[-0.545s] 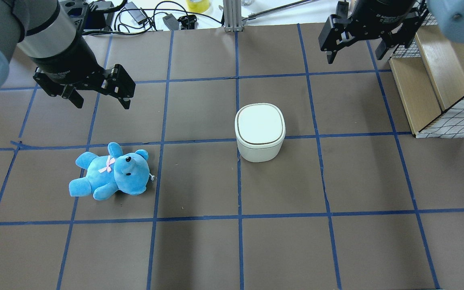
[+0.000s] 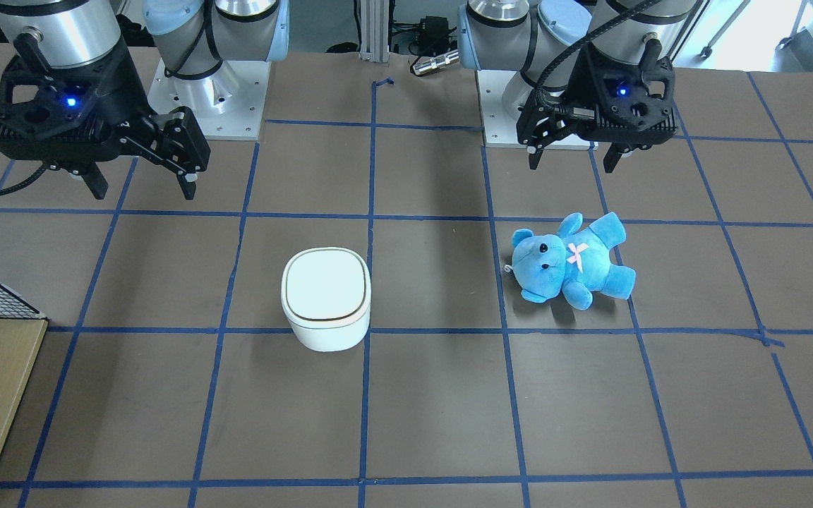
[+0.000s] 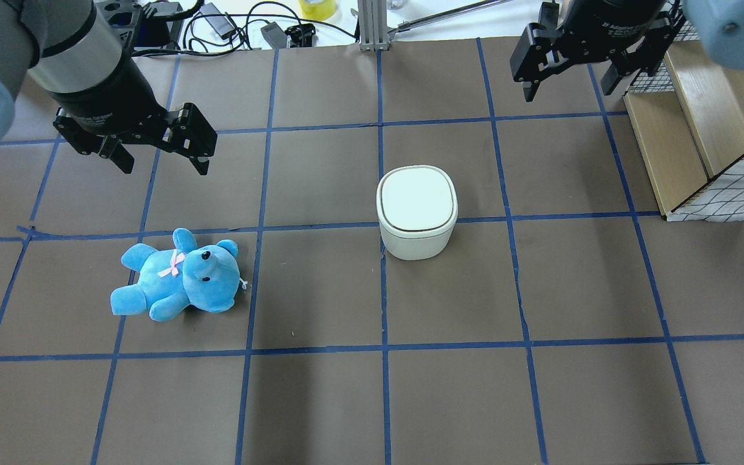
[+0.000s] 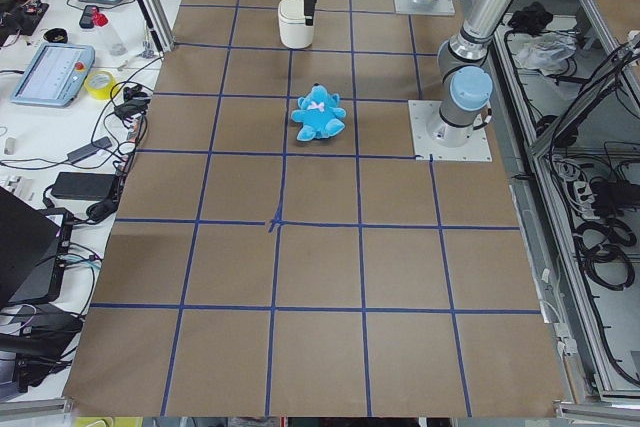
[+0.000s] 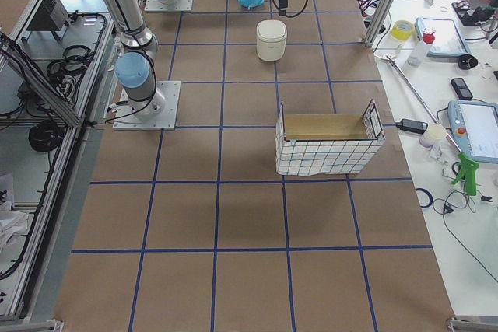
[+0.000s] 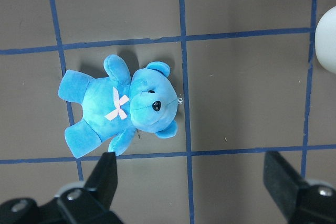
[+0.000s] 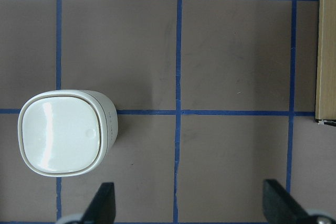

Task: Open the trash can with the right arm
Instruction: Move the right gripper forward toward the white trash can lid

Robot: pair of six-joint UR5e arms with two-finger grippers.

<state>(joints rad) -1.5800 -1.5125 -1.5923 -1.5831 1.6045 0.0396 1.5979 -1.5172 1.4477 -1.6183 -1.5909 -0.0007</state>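
The white trash can (image 3: pixel 417 213) stands near the table's middle with its lid shut; it also shows in the front view (image 2: pixel 326 300) and the right wrist view (image 7: pixel 63 132). My right gripper (image 3: pixel 569 87) is open and empty. It hovers high beyond and to the right of the can, also seen in the front view (image 2: pixel 144 190). In the right wrist view (image 7: pixel 191 203) the can lies off to the left of its fingers. My left gripper (image 3: pixel 165 165) is open and empty, above and behind the blue plush bear (image 3: pixel 178 276).
A wooden crate with wire-grid sides (image 3: pixel 701 129) stands at the table's right edge, close to my right gripper. Cables and devices (image 3: pixel 230 26) lie beyond the far edge. Blue tape lines divide the brown tabletop (image 3: pixel 449 400).
My right gripper has not moved. The can, the bear and the left gripper have not moved.
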